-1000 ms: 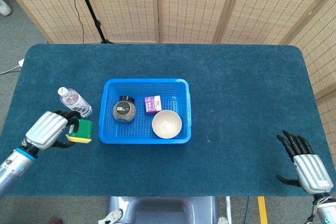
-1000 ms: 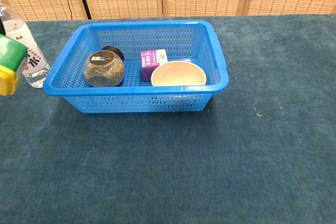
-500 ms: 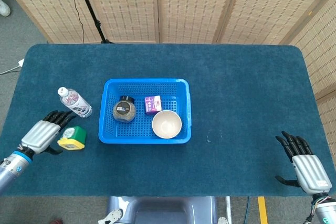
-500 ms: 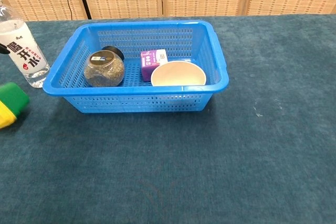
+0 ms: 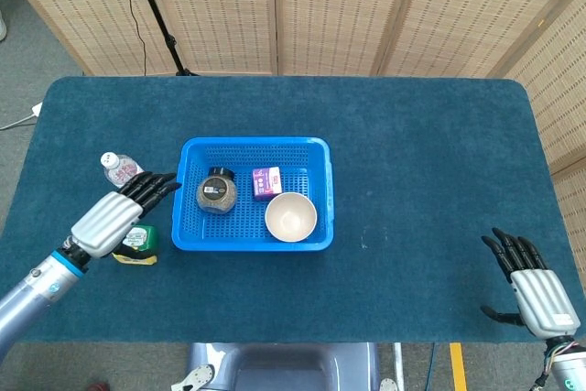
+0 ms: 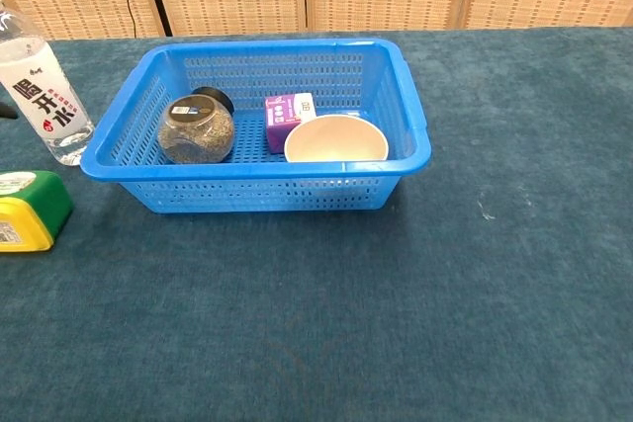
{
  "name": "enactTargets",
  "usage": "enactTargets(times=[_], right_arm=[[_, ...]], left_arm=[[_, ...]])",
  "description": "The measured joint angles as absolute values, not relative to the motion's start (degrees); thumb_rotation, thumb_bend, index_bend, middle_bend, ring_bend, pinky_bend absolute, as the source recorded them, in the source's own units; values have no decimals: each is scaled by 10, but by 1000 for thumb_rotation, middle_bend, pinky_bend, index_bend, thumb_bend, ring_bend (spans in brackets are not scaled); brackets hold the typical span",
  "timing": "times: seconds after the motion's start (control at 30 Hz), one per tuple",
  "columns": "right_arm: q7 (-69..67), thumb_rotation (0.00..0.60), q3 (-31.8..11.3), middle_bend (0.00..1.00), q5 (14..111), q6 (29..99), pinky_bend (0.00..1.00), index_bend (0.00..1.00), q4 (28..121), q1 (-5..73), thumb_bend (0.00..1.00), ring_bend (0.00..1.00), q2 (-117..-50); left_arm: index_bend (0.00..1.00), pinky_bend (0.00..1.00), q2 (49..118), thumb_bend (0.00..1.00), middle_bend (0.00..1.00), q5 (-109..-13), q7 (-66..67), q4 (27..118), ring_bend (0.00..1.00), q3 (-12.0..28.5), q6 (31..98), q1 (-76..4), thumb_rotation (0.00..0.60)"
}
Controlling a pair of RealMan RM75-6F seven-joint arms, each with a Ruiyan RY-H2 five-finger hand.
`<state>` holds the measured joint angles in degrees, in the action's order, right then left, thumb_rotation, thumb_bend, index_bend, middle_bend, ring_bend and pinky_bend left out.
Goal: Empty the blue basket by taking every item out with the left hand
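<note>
At far left, the water bottle is standing upright, the green-and-yellow container lying below it on the table. The left hand, fingers spread and holding nothing, is hovering over both, pointing toward the blue basket at centre, which is holding the jar, purple box and bowl. At lower right, the right hand is resting with its fingers apart, holding nothing.

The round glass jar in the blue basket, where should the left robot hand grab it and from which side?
Grip the jar around its round belly, coming from above. It lies tilted, black lid toward the basket back wall, near the left wall, so a side approach looks cramped. The left robot hand is open and nearest.
</note>
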<state>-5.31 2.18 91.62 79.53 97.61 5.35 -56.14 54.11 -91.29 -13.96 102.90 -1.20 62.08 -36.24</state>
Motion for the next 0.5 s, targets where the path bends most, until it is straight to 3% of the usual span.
enactTargets(times=[0.23,0.5], right_arm=[[-62,600,19,0,910,791,0,0,971,56,0,0,-561],[-68,600,17,0,904,782,0,0,967,61,0,0,-562]], left_arm=[[0,0,588,85,0,-798,-58,1057,0,43,536,-425,600],[0,0,691,115,0,-652,73,1031,0,83,499,-484,600]])
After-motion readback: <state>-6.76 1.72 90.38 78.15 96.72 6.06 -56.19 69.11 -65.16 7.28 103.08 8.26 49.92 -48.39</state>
